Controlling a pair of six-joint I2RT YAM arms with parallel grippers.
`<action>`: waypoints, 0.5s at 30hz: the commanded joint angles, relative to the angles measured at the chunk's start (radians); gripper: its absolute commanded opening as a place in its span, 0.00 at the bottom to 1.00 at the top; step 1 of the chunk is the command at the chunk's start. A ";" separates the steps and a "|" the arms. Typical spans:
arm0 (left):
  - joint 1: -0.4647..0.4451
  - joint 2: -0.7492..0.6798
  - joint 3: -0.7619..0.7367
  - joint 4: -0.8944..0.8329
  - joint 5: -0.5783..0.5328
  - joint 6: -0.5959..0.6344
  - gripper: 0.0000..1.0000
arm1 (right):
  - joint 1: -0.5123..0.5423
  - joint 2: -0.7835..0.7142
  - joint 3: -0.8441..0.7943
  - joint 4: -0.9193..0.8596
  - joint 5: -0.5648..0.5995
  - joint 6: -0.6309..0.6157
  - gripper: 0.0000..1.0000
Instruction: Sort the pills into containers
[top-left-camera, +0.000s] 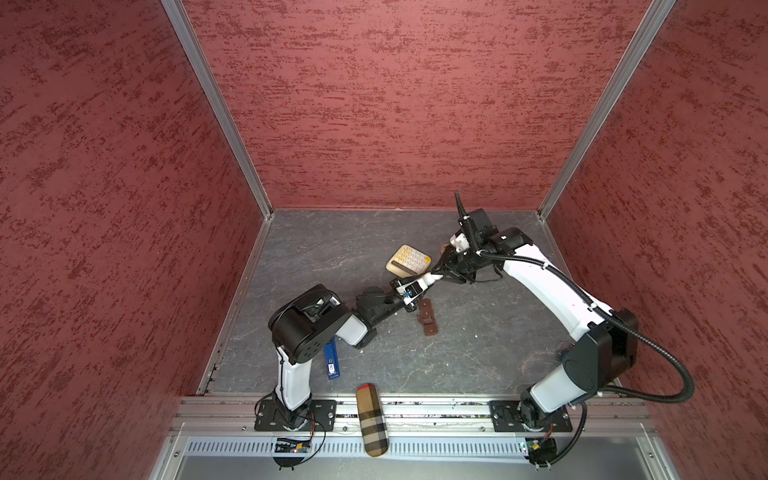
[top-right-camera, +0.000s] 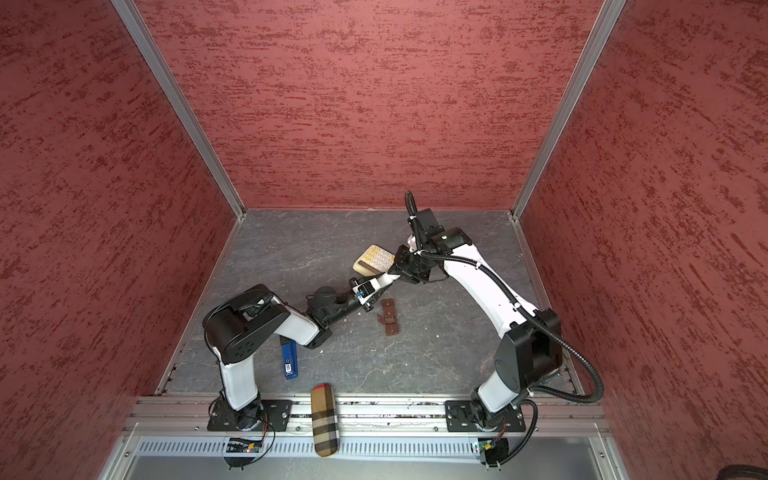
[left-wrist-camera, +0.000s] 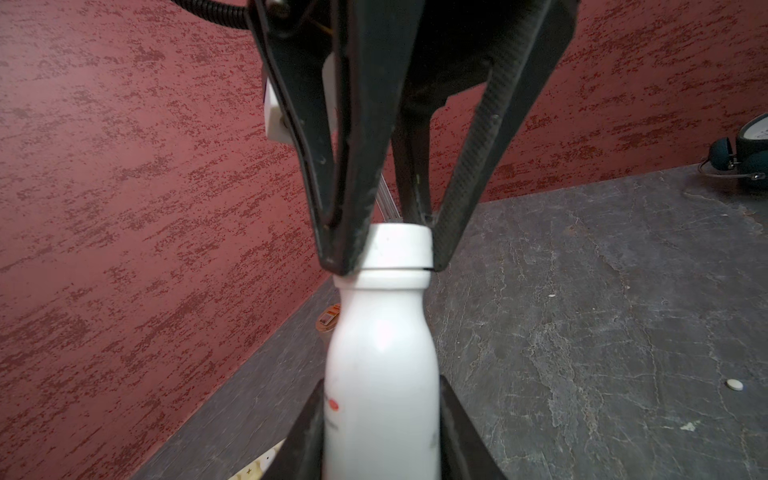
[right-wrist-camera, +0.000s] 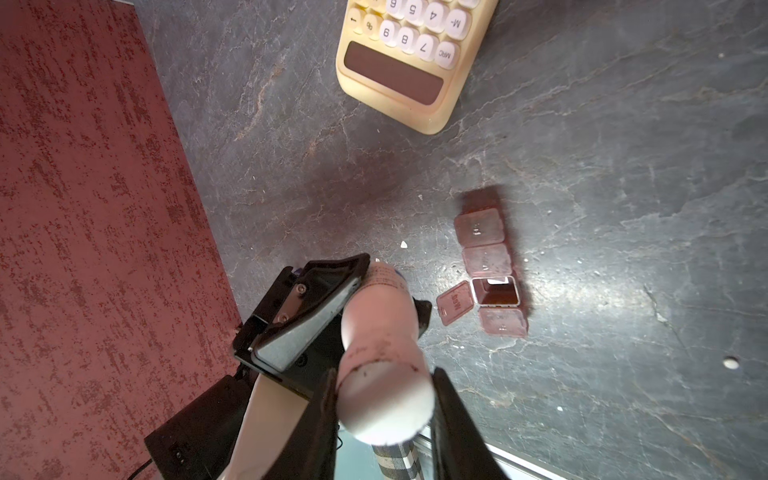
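Mottled red textured walls, aluminium corner posts, dark grey veined tabletop, metal rail along front.

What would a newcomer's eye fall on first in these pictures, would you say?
Above the middle of the table, the two arms meet on one white bottle: the left gripper clamps its body and the right gripper grips its cap. Close by on the table lies the brown pill box with one lid flipped open, and a cream calculator sits farther back.
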 joint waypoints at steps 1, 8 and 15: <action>0.008 0.004 0.000 0.026 0.081 -0.045 0.00 | 0.009 -0.006 0.028 -0.018 0.011 -0.046 0.23; 0.074 -0.091 -0.012 -0.079 0.373 -0.190 0.00 | 0.055 -0.029 0.020 -0.072 0.034 -0.331 0.24; 0.128 -0.104 -0.028 0.015 0.545 -0.359 0.00 | 0.076 -0.087 -0.061 -0.080 -0.001 -0.637 0.29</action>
